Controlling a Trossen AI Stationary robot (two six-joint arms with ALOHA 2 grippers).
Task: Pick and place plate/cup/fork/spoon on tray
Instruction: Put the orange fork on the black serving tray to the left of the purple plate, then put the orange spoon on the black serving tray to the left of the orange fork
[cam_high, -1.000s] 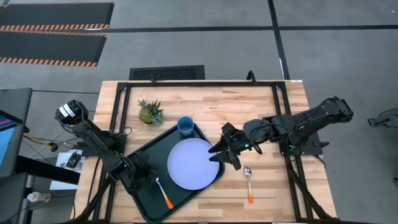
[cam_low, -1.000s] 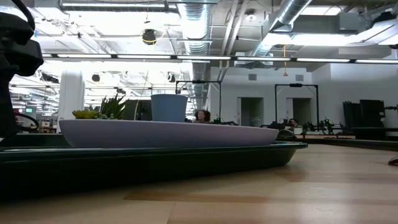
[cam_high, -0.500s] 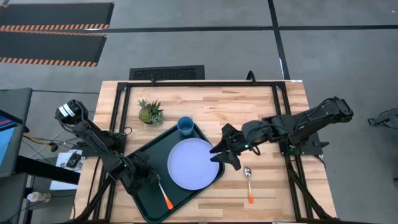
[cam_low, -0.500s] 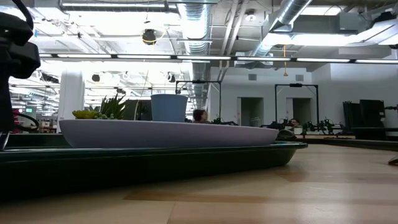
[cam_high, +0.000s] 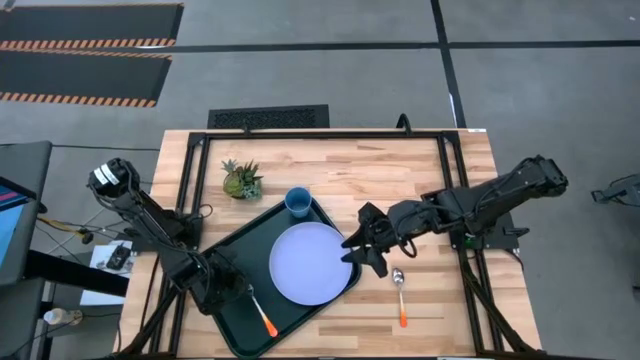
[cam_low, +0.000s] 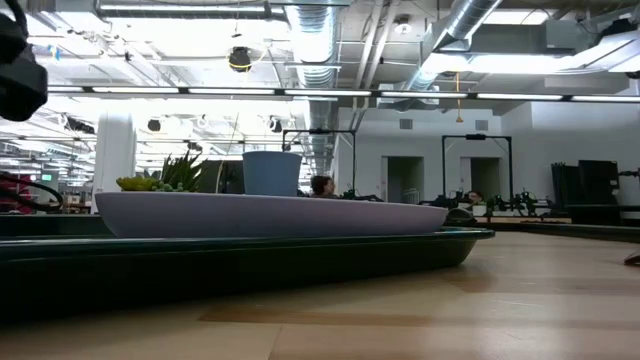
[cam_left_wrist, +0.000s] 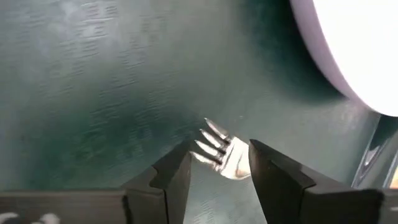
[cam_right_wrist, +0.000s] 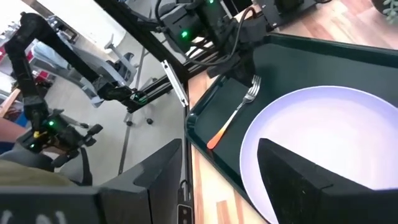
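The left hand (cam_high: 232, 290) was held low over the near-left part of the large dark green rectangular tray (cam_high: 225, 320), its fingers (cam_left_wrist: 171, 177) spread apart with the silver tines of the small orange-handled metal fork (cam_left_wrist: 217, 151) lying between them, not gripped. The fork (cam_high: 263, 313) lay on the tray floor just beside the large round pale lavender-blue plate (cam_high: 312, 263), which rested in the middle of the tray. The small blue round cup (cam_high: 297, 202) stood at the tray's far corner, close to the plate's edge.

The right hand (cam_high: 366, 252) was positioned at the plate's right edge, its fingers (cam_right_wrist: 292, 174) parted and holding nothing. The small orange-handled metal spoon (cam_high: 400, 296) lay on the pale wooden surface (cam_high: 420, 170) just right of the tray, near the right hand. A small green spiky potted plant (cam_high: 241, 180) stood on the surface beyond the tray. No readable writing or brand marks were seen on any item.
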